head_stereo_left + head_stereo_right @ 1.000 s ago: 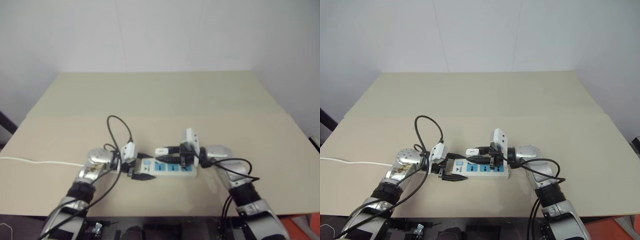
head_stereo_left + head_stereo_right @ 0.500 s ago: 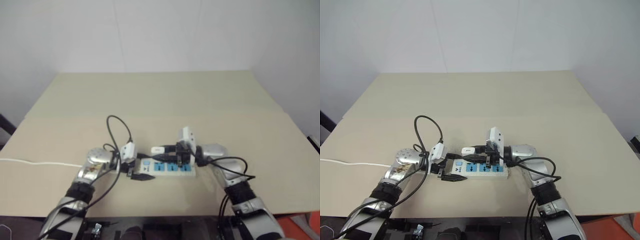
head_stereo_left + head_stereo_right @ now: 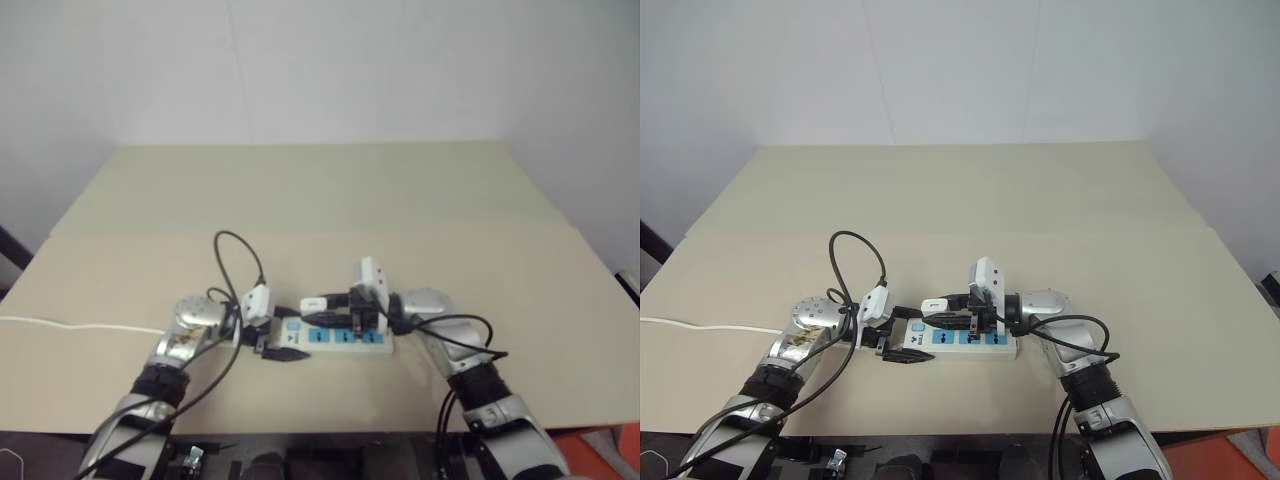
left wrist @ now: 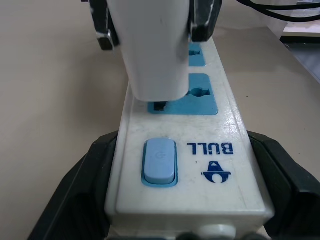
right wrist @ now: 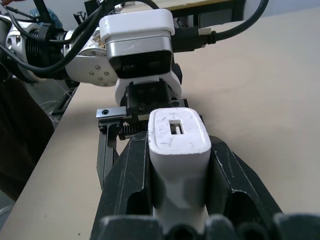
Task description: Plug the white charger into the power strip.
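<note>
- The charger (image 5: 179, 160) sat pinched between the right gripper's (image 5: 180, 165) black fingers, held by its flat sides, its lower end over the strip's (image 4: 200, 165) first blue socket beside the switch (image 4: 160, 161).
- From the left wrist view its prongs looked right at the socket face; whether they had gone in, I could not tell.
- It read as a small, light, hard plastic block with smooth faces, likely slippery, so a grip low on its broad sides seemed best.
- The strip looked stiff and light, prone to sliding when pushed.
- The left gripper (image 4: 185, 200) had its fingers clamped on the strip's switch end, bracing it on the table (image 3: 300, 200).
- A thin cord (image 3: 80, 324) trailed off left.
</note>
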Controlling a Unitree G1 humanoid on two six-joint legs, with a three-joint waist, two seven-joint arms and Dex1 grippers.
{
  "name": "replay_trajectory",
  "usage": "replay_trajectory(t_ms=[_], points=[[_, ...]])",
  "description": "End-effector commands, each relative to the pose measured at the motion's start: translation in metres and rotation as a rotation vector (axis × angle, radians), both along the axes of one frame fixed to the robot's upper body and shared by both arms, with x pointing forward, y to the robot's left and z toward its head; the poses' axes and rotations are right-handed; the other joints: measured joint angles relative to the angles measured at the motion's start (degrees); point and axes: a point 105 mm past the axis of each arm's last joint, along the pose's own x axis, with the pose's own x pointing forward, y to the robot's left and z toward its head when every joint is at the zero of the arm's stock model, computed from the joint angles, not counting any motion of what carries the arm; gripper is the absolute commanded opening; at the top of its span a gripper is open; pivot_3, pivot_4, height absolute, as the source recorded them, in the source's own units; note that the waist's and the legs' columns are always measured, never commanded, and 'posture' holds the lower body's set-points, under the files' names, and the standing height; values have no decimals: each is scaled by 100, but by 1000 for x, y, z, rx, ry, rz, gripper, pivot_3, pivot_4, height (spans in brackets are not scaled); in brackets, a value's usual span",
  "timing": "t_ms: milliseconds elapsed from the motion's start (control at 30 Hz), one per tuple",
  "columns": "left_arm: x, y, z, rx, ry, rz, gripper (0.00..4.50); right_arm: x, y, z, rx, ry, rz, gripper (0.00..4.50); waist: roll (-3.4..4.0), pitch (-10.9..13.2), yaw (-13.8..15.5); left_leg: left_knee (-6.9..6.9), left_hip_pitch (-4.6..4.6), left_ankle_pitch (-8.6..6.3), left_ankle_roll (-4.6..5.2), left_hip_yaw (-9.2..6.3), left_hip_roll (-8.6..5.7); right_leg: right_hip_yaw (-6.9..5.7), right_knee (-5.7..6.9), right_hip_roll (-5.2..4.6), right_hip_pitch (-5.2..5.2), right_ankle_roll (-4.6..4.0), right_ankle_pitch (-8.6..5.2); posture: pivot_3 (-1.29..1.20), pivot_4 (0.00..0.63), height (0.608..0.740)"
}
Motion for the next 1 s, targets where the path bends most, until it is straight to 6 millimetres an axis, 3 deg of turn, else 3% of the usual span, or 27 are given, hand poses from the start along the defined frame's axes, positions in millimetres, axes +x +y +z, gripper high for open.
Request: replay_trajectory(t_ms=[33,400,733,1000], points=[[-7,-1,-9,40,30,-28,3304,-1,2,-1,-5,-16,11,1089,-1,0,-1,0,0,0,0,0,0,0,0,0,0,0,0,0,150,740],[-7,1,-9,44,31,-25,3304,0,-12,-29,-73,27,-28,1089,-4,-3,1,0,2,0,0,0,0,0,0,0,2,0,0,0,150,740],[-7,7,-7,51,27,-9,3304,-11,-51,-76,-180,112,-94,1089,-12,-8,90,0,36,-1,1,-1,1,-2,-10,0,41,0,-1,0,150,740],[-7,12,-7,62,27,4,3304,-13,-62,-91,-213,153,-116,1089,-16,-11,107,-7,89,-2,2,1,1,0,-49,0,92,1,-9,0,150,740]])
